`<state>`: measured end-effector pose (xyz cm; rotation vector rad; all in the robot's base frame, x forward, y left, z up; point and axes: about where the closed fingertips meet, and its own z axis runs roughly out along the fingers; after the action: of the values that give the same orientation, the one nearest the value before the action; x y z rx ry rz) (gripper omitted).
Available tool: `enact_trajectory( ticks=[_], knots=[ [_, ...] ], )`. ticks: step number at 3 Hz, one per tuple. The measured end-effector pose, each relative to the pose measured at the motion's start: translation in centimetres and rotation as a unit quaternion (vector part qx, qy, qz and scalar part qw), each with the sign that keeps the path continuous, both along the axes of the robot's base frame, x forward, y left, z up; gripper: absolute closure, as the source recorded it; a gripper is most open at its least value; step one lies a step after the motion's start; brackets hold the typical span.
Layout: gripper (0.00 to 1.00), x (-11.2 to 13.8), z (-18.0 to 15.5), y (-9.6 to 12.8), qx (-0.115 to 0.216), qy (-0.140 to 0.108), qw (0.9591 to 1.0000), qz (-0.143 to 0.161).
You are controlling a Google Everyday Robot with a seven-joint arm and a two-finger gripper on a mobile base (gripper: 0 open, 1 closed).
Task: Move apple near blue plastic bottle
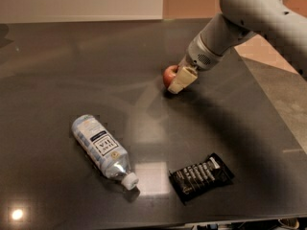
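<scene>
The small red apple [168,74] sits on the dark table [57,56] right of centre, towards the back. My gripper [175,82] is down at the apple, right against its right side, and hides part of it. The blue plastic bottle [101,148] lies on its side at the front left, its white cap pointing to the front right. The apple is well apart from the bottle, up and to the right of it.
A black snack wrapper [201,177] lies at the front right, close to the bottle's cap. The table's right edge [268,104] runs diagonally, with lighter floor beyond. A white wall panel [81,1] stands behind the table.
</scene>
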<state>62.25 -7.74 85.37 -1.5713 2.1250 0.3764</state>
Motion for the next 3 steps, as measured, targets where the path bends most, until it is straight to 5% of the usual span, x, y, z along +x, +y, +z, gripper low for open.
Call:
enact_trajectory(
  ticks=[1,3],
  knots=[
    [0.91,-2.9,1.6,1.7,0.025,0.005,0.9987,0.044],
    [1.0,-9.2,2.7,6.7,0.052,0.016,0.9871,0.151]
  ],
)
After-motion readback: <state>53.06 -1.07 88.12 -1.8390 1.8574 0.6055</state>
